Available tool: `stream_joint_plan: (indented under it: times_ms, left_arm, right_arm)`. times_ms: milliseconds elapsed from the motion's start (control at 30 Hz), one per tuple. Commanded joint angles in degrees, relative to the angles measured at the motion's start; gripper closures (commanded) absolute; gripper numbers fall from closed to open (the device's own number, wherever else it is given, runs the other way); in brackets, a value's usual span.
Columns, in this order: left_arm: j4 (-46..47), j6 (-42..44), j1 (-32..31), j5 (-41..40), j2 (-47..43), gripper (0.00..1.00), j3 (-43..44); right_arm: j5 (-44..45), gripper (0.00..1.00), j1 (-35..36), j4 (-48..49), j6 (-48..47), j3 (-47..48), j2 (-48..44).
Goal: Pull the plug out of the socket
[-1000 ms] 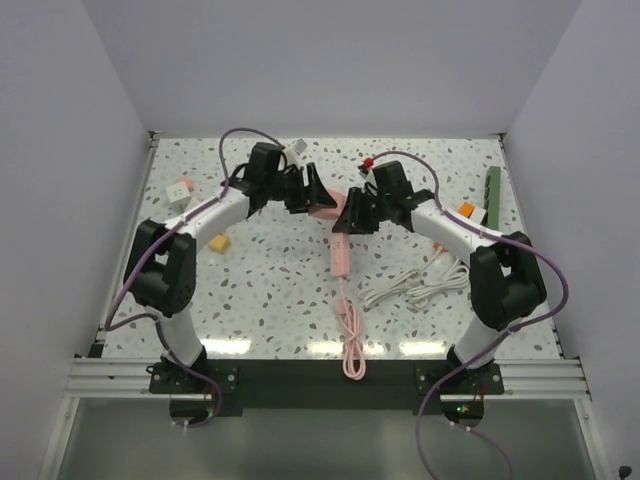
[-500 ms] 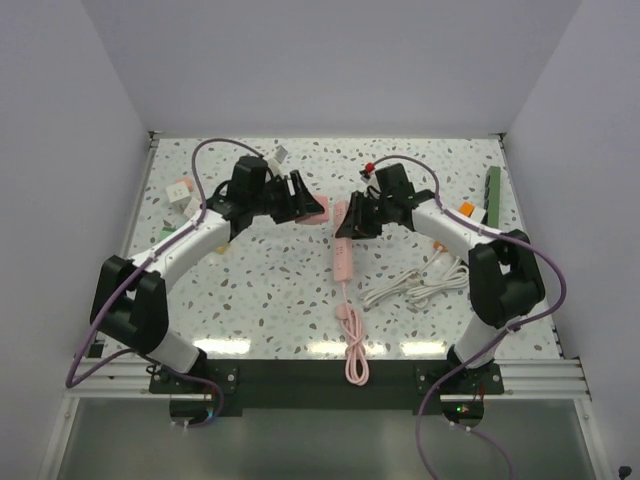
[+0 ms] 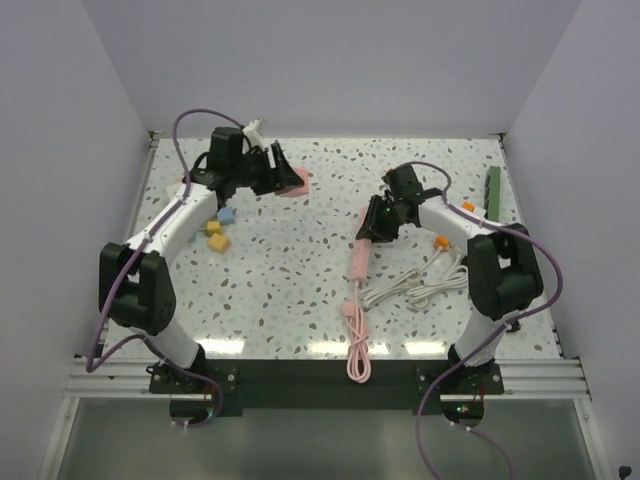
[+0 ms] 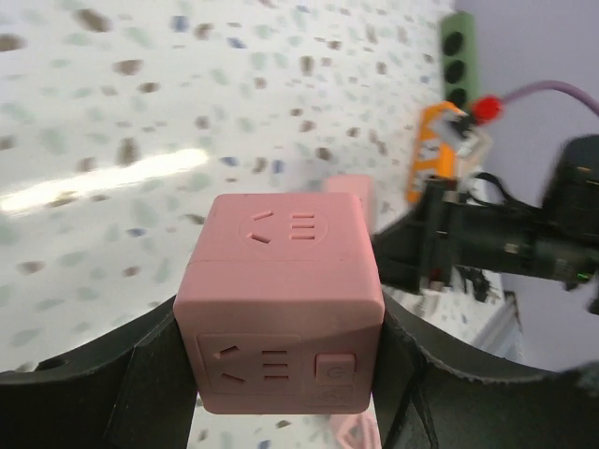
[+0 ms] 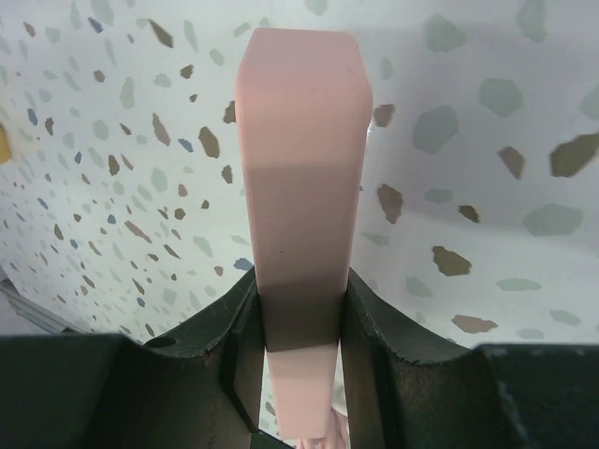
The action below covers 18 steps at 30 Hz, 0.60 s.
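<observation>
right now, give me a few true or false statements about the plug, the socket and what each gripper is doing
1. The pink cube socket is clamped between the fingers of the left gripper. True.
2. The cube socket is seated in the pink power strip. False: the two are apart, with bare table between them.
3. The right gripper is shut on the pink power strip. True.
4. The white cable lies beside the left arm. False: it lies on the table near the right arm.
5. The green strip lies along the table's left edge. False: it is at the right edge.
</observation>
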Motion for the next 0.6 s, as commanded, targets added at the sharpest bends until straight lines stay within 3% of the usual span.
stream_joint_plan:
  times_ms: [0, 200, 567]
  left_arm:
    - [-4.8, 6.7, 10.8, -4.0, -1.2, 1.0, -3.0]
    - [-8.2, 13.4, 20.7, -11.2, 2.7, 1.0, -1.5]
    - [-12.8, 18.9, 26.7, -11.9, 15.5, 1.0, 7.2]
  right_arm:
    - [3.4, 1.0, -3.6, -3.3, 0.5, 0.2, -3.6]
    - [8.0, 1.0, -11.1, -9.9, -1.9, 3.6, -1.4]
    - [27.6, 1.0, -20.1, -32.2, -7.4, 35.2, 21.5]
